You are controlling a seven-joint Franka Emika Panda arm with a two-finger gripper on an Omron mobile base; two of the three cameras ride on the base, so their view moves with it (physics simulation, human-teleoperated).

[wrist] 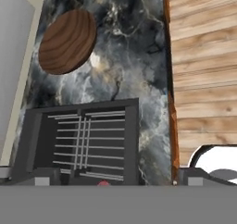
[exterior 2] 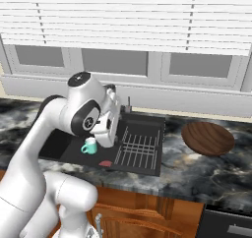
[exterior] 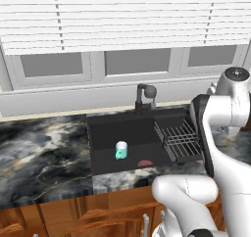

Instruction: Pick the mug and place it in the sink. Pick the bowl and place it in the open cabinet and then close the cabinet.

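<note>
Mug in sink, bowl on counter, hand empty.

Item one, mug [exterior: 121, 150]: teal, upright on the floor of the black sink [exterior: 105, 133], just beside a small reddish object [exterior: 144, 163] at the near wall; this half of the task reads as done. Item two, bowl [exterior 2: 207, 138]: dark wood, resting on the marble counter [exterior 2: 197, 173] well apart from the basin, beyond the wire rack [exterior 2: 139, 149], so it remains to be collected. Item three, gripper [wrist: 115, 177]: fingers spread wide, holding nothing, raised above the rack end of the sink and facing the bowl, likely so the arm can travel toward it next.
</note>
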